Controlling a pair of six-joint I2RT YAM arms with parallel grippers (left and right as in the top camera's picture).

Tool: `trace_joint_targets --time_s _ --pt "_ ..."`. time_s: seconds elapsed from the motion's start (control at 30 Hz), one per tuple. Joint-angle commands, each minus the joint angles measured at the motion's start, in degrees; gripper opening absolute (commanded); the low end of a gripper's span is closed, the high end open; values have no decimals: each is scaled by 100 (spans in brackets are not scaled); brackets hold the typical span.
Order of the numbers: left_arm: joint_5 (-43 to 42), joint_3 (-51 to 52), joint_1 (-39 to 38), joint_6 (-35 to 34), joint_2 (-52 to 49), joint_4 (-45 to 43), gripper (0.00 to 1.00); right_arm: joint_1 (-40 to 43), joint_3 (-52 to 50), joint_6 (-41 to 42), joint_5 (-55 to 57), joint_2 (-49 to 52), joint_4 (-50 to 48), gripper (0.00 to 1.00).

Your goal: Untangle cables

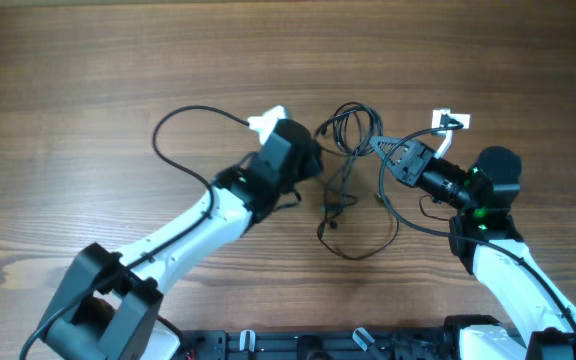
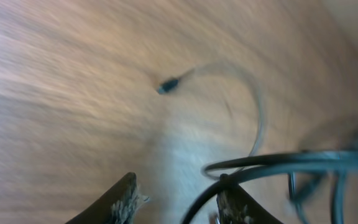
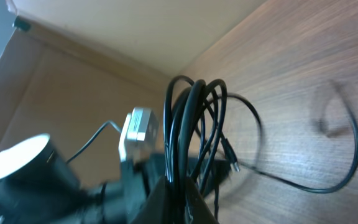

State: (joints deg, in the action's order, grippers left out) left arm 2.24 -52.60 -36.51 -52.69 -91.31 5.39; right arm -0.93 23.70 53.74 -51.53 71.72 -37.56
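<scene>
Nearest the robot's side of the table (image 1: pixel 68 60), a loose strand of the cables (image 1: pixel 348 140) sags in a wide loop. Just past it, the left gripper (image 1: pixel 311 157) sits beside the tangle, its fingers (image 2: pixel 124 200) spread with bare wood between them and 1 strand curving across the other finger. Opposite, the right gripper (image 1: pixel 386 150) is clamped on a bundle of strands. Farther on, the knotted coil lies between the 2 grippers. A small plug end (image 2: pixel 166 85) rests on the wood beyond the left fingers.
</scene>
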Motion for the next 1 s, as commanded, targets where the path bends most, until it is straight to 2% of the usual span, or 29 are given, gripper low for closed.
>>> trace_joint_targets --time_s 0.0,0.1,0.13,0.23,0.3,0.33,0.37,0.4,0.43,0.47,0.5,0.53,0.57,0.6,0.67,0.7,0.8,0.87,0.97 --pt "201 -13 706 -26 -61 -17 38 2 28 -358 -684 7 -57 4" --pt "72 -15 1298 79 37 -260 32 2 28 -979 -1451 7 -31 4" --pt "-42 -15 1473 317 129 -470 30 2 28 -1172 -1663 7 35 4" --pt "-374 -24 1858 723 527 -855 30 4 28 -1333 -1696 7 125 4" --pt "-369 -24 2070 1054 868 -859 25 4 28 -1589 -1631 7 127 4" --pt "-369 -24 2205 1167 1067 -817 20 4 28 -1679 -1537 7 127 4" --pt "-365 -24 2358 1202 1287 -737 8 4 28 -1766 -1283 7 127 4" --pt "-369 -24 2575 1198 1554 -592 4 4 28 -2000 -1001 7 125 5" --pt "-376 -24 2671 1196 1707 -457 4 4 28 -2308 -723 7 166 10" --pt "-424 -24 2723 1196 1864 -258 8 4 28 -2559 -356 7 306 34" --pt "-511 -24 2726 1198 1958 -52 27 4 28 -2752 234 7 664 46" --pt "-619 -24 2726 1198 1989 105 51 4 28 -2855 737 7 1016 49" --pt "-785 -24 2726 1198 1996 398 72 4 31 -2758 1991 7 1867 73" --pt "-798 -24 2726 1198 1993 649 79 4 31 -2636 3082 7 2616 99" --pt "-798 -24 2726 1196 1993 1049 90 37 68 -2675 3541 -35 3115 100" --pt "-800 -24 2726 1196 1993 1241 100 81 192 -2658 3501 -118 3259 100" --pt "-802 -24 2726 1193 1993 1493 100 116 1097 -2817 3281 -358 4096 100" --pt "-826 -22 2697 1174 1961 1497 100 96 1615 -3620 2269 -334 4332 100" --pt "-841 -22 2472 1172 1759 1456 100 -120 2225 -4006 2188 -28 4942 100"
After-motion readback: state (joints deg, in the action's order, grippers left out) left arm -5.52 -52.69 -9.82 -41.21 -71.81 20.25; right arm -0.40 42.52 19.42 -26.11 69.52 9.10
